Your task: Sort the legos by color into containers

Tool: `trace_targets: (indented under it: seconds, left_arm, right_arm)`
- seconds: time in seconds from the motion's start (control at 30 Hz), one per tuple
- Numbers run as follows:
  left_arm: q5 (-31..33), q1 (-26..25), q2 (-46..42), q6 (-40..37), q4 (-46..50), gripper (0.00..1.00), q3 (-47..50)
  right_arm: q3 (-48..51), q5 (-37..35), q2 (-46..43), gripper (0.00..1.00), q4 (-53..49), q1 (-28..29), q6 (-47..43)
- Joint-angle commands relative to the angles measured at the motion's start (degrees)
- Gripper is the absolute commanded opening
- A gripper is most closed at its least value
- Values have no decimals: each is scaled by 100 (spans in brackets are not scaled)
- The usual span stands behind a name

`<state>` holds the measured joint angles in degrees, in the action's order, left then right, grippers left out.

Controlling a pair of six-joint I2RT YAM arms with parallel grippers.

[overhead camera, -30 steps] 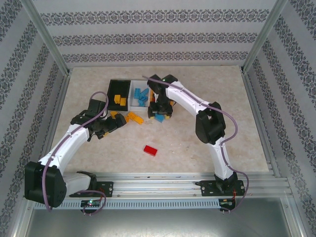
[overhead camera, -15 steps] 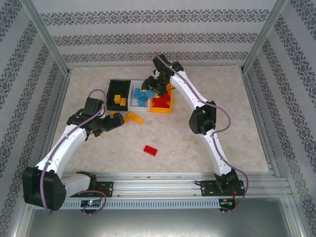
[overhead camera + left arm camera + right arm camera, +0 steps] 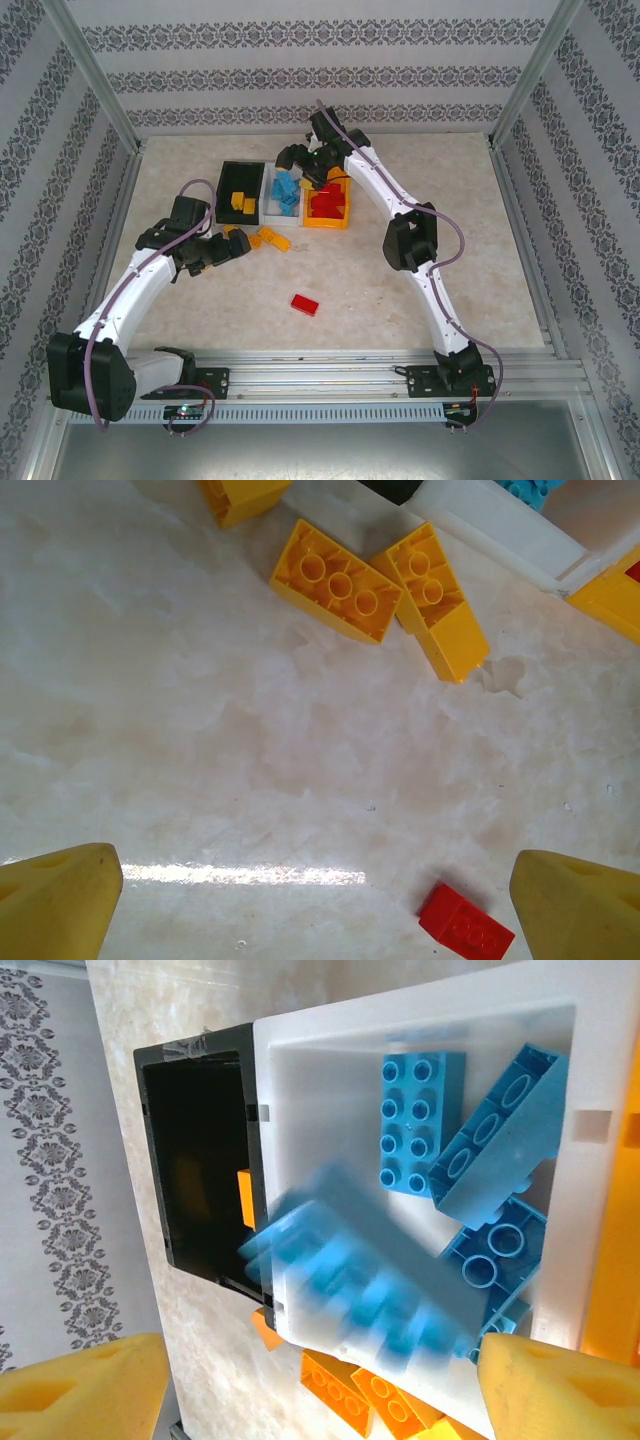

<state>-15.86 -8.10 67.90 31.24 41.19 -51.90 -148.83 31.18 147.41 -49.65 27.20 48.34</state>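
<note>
The fingers of my right gripper (image 3: pixel 320 1400) are spread above the white plastic bin (image 3: pixel 310 1080), with a blurred light blue studded brick (image 3: pixel 370 1290) between them, loose by my judgement: this is the blue drop-off. My left gripper (image 3: pixel 320 900), spread and empty, hovers over two yellow-orange bricks (image 3: pixel 340 580) just near of the bins. Next it should close on one for the black bin (image 3: pixel 200 1140).

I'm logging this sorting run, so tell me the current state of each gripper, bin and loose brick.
left gripper: open, empty, over the table.
right gripper: open above the white bin.
blue brick: blurred, loose over the white bin.
black bin: holds yellow bricks.
white bin: holds blue bricks.
orange bin: holds red bricks.
loose yellow bricks: unsorted on the table.
red brick: unsorted on the table.
</note>
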Motion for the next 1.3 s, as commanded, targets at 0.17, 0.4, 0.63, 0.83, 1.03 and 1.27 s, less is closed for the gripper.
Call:
trace_targets:
  seconds: [0.17, 0.4, 0.63, 0.83, 1.03, 1.27]
  left_arm:
    - [-58, 99, 43, -128, 133, 100, -154]
    - [-84, 101, -30, -70, 102, 100, -81]
    - [-17, 111, -136, 42, 58, 100, 27]
    - [686, 257, -320, 463, 430, 100, -77]
    - [140, 717, -286, 641, 435, 100, -76]
    - [-497, 819, -18, 724, 284, 100, 31]
  right_arm:
    - [71, 73, -93, 84, -19, -31, -63]
    - [305, 46, -259, 86, -32, -39, -157]
    - [474, 145, -447, 86, -53, -14, -316]
    - [682, 94, -845, 85, -558, 124, -1169]
    - [1451, -477, -1557, 85, -1501, 567, -3091]
    - [3753, -932, -2657, 81, -1377, 1210, -3957]
